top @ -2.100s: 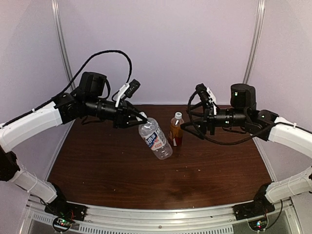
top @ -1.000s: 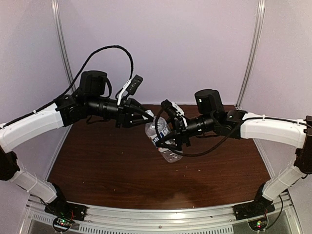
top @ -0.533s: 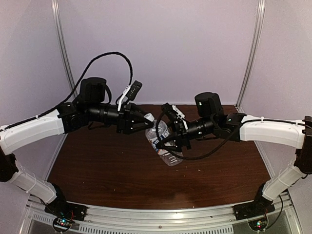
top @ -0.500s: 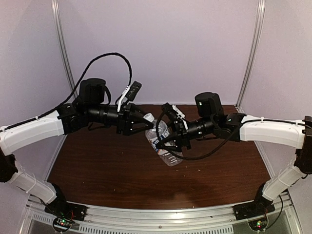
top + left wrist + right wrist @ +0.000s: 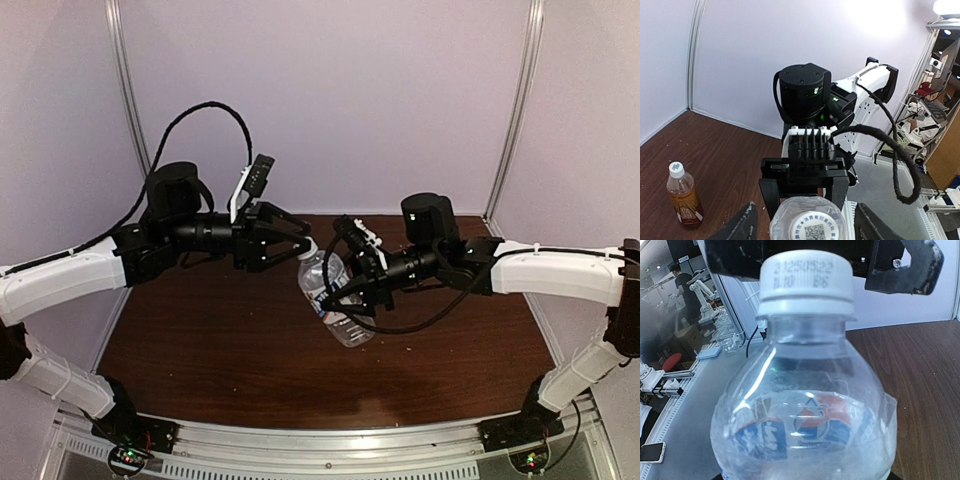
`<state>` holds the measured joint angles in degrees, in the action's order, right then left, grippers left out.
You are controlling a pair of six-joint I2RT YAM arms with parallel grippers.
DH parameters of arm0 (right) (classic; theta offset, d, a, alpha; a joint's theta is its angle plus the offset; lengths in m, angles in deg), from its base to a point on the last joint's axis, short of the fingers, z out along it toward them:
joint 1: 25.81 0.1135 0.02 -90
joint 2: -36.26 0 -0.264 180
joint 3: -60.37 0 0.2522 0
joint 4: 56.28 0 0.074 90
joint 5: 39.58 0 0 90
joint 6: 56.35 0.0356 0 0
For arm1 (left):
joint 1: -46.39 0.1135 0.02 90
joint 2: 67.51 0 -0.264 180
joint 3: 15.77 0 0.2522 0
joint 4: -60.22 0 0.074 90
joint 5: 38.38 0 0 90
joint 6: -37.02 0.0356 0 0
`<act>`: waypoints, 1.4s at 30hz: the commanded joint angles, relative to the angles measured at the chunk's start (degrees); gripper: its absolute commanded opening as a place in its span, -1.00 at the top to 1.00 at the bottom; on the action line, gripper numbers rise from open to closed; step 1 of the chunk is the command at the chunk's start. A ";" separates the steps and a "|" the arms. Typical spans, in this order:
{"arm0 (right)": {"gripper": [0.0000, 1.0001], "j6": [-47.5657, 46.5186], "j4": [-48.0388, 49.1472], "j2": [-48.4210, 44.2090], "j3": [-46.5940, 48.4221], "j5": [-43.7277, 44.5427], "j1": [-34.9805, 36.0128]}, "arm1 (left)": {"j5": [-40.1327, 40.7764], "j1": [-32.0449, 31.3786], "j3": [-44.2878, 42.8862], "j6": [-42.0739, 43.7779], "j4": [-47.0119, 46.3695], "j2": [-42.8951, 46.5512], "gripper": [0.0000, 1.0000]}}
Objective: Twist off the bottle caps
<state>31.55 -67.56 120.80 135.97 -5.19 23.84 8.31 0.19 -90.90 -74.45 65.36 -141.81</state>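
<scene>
My left end effector (image 5: 300, 243) has just let go. A moment ago it was clamped on the neck end of the water bottle; now its jaws stand spread, one on each side of the white cap (image 5: 806, 277), without pinching it. The cap is on the neck, not yet unscrewed.

The water bottle (image 5: 352, 328) hangs tilted above the table (image 5: 220, 340), cap end towards my left arm. My right end effector (image 5: 342, 296) has come across and is now clenched around its body, so the right arm alone carries it.

I judge this as a handover: with the body braced, my left jaws can close on the cap again and twist. The amber bottle (image 5: 684, 196) stands capped on the table, untouched.
</scene>
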 commanded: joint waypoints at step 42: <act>0.32 -2.64 4.98 -1.84 -1.37 41.54 2.28 | 33.58 -3.51 -9.07 -15.40 13.61 -5.09 0.83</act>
<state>30.10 -64.74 119.09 134.48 26.50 26.15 33.53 -2.93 -98.17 -85.91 75.65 -145.42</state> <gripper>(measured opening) 0.545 0.289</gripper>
